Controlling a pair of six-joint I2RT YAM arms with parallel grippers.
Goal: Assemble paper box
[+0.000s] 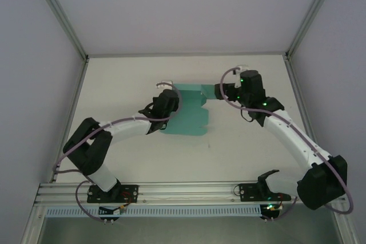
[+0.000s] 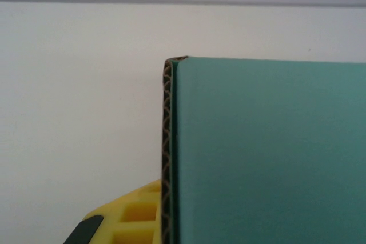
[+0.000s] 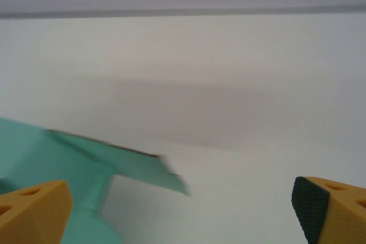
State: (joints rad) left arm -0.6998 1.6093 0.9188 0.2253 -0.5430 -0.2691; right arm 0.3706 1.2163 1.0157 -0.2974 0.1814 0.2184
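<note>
Pale grey walls (image 1: pixel 171 10) enclose a white tabletop (image 1: pixel 251 141), with an aluminium rail (image 1: pixel 189 190) along its 6 o'clock edge where both arms are mounted.

Seen from overhead, the paper box (image 1: pixel 189 112) is a teal-green card sheet lying near the middle of the tabletop, slightly toward 12 o'clock. It is not yet a closed box. Its 3 o'clock side has a stepped, notched outline, and a narrow flap sticks out from the upper corner toward 3 o'clock.

The left arm curves in from 7 o'clock. The left tool (image 1: pixel 171 92) sits at the sheet's 10 o'clock corner, its fingers pressed together on the card's edge. In the left wrist view the paper box (image 2: pixel 269 152) covers the right and lower part of the picture. Its cut edge runs vertically and shows brown corrugated layers, and one yellow finger (image 2: pixel 131 212) lies just beside that edge at 7 o'clock.

The right arm reaches in from 4 o'clock. The right tool (image 1: pixel 220 91) is at the protruding flap, at the sheet's 2 o'clock corner. In the right wrist view the right tool (image 3: pixel 180 212) stands wide apart, with an orange finger at each lower corner and bare tabletop between them. The paper box (image 3: pixel 68 164) enters at 8 o'clock, next to the left-hand finger, with one flap raised off the surface. Whether the finger touches the card cannot be told.
</note>
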